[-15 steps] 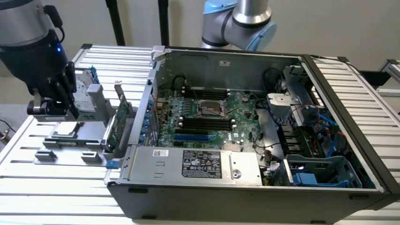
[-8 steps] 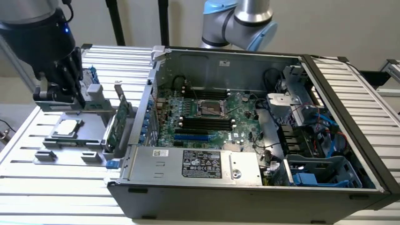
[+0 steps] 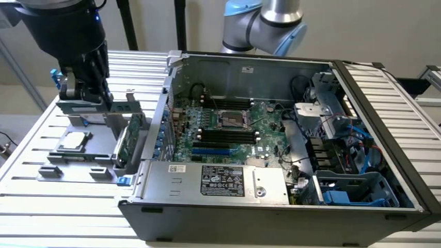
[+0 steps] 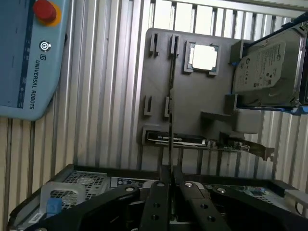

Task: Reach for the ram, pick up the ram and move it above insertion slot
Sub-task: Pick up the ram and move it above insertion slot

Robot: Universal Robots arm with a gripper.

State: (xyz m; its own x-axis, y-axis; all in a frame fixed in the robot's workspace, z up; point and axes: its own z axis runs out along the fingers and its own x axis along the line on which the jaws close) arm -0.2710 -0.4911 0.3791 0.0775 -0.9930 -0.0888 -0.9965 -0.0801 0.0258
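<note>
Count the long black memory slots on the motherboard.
4 long black memory slots, lying parallel in two banks, one above and one below the CPU socket in the exterior view, above the shorter blue slot. None looks hidden.

"UNIVERSAL ROBOTS" on teach pendant (image 4: 29, 62)

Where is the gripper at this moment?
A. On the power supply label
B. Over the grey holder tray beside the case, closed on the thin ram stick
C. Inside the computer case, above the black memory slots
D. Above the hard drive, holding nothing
B: the gripper is over the grey tray, its fingers closed on the edge-on ram.
</note>
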